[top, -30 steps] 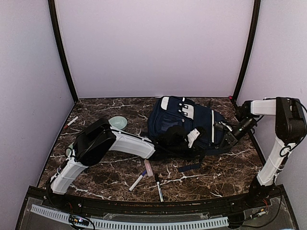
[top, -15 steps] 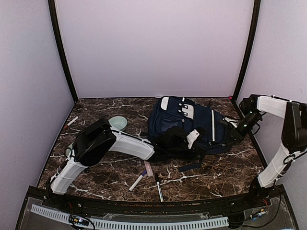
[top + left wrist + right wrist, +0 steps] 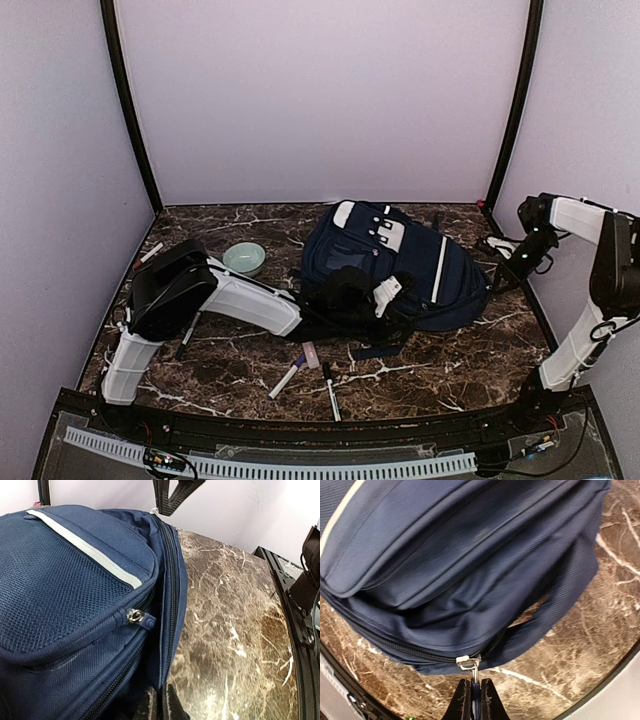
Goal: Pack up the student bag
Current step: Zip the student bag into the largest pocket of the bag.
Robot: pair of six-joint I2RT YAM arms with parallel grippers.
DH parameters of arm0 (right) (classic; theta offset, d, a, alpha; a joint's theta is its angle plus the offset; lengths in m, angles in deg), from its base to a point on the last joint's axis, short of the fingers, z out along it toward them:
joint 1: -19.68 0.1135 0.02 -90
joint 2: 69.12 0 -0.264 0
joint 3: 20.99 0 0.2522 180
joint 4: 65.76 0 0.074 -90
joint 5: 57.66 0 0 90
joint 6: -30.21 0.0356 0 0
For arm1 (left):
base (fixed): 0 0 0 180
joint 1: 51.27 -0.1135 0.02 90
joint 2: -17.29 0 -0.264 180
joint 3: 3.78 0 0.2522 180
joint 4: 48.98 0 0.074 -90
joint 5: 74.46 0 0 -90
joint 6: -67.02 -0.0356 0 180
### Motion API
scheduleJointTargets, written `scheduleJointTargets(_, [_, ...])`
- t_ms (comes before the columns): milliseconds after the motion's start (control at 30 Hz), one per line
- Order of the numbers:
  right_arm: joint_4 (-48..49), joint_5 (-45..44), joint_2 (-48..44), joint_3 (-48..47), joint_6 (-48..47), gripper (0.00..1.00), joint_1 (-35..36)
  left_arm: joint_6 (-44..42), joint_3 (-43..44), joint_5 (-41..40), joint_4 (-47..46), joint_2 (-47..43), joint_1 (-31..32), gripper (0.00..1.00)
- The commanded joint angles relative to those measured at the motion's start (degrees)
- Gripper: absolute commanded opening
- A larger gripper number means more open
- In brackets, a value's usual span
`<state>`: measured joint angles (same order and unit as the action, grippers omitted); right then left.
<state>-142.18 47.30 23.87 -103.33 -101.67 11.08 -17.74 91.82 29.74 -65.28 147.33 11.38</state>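
As it lies flat right of centre on the marble table [image 3: 240, 345], we see the student bag [image 3: 410, 262] (white stripes up); a mint bowl [image 3: 244, 257] sits left of it; our left gripper [image 3: 161, 706] pinches the bag's near flap edge; our right gripper [image 3: 474, 700] clamps the zip pull [image 3: 470, 663] at its right end.

The student bag [image 3: 400, 262] has been stretched wider across the surface [image 3: 240, 350], pulled leftwards by the left hand [image 3: 161, 707] and rightwards by the right hand [image 3: 472, 702], now closed on a zip pull [image 3: 469, 663].
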Motion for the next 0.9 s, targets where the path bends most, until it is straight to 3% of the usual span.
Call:
scheduleJointTargets(0, [8.48,-5.08,-0.6,-1.61,2.11,0.0,-1.18,-1.59,-4.22,0.18,2.57,-6.06,-0.03,0.0])
scheduleJointTargets(233, [14.29,-0.77,-1.3,1.3,-0.03,0.0,-0.65,-3.93,-13.65,-4.26,3.75,-13.94,-0.04,0.0])
scheduleJointTargets(333, [10.85,4.21,-1.28,2.07,-3.98,0.0,0.84,-4.67,-20.02,-7.8,3.34,-19.47,-0.07,0.0])
scheduleJointTargets(500, [4.38,12.01,-9.4,8.62,-10.2,0.0,9.45,-5.86,-22.55,-9.8,7.92,-24.07,0.13,0.26])
scheduleJointTargets(633, [7.61,13.36,-15.81,12.49,-6.81,0.0,19.39,-4.98,-21.48,-6.86,5.8,-24.66,1.15,0.36])
scheduleJointTargets(867, [6.34,19.02,-15.41,8.25,-1.94,0.0,26.88,-1.31,-12.91,-4.23,0.87,-17.43,4.36,0.47])
